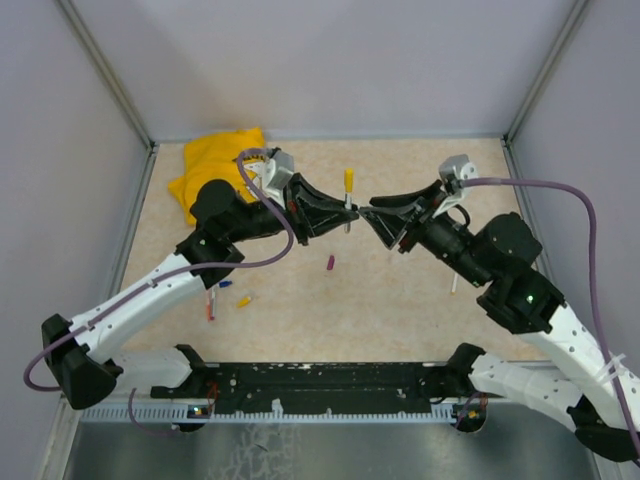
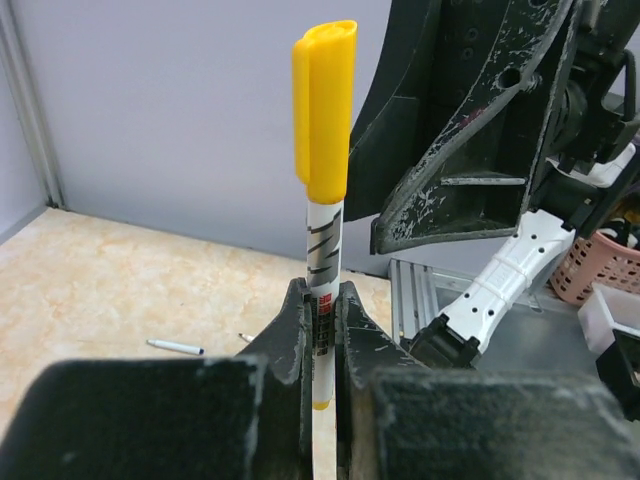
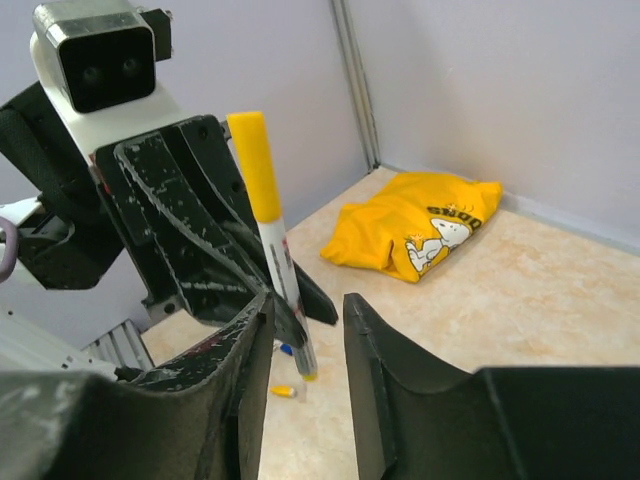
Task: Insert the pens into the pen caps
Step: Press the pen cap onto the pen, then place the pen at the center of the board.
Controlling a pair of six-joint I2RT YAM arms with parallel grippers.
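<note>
My left gripper (image 1: 335,215) is shut on a white pen (image 2: 322,250) that stands upright with a yellow cap (image 2: 324,105) on its top end; the pen also shows in the top view (image 1: 348,195). My right gripper (image 1: 375,215) is open and empty, its jaws facing the pen (image 3: 283,275) from close by without touching it. On the table lie a purple cap (image 1: 330,263), a blue cap (image 1: 225,284), a yellow cap (image 1: 243,301), an orange-red pen (image 1: 210,303) and a white pen (image 1: 454,284). Another thin pen (image 2: 175,347) lies on the table in the left wrist view.
A yellow cloth (image 1: 215,165) with a cartoon print lies bunched in the far left corner. Grey walls close in the table on three sides. A black rail (image 1: 330,385) runs along the near edge between the arm bases.
</note>
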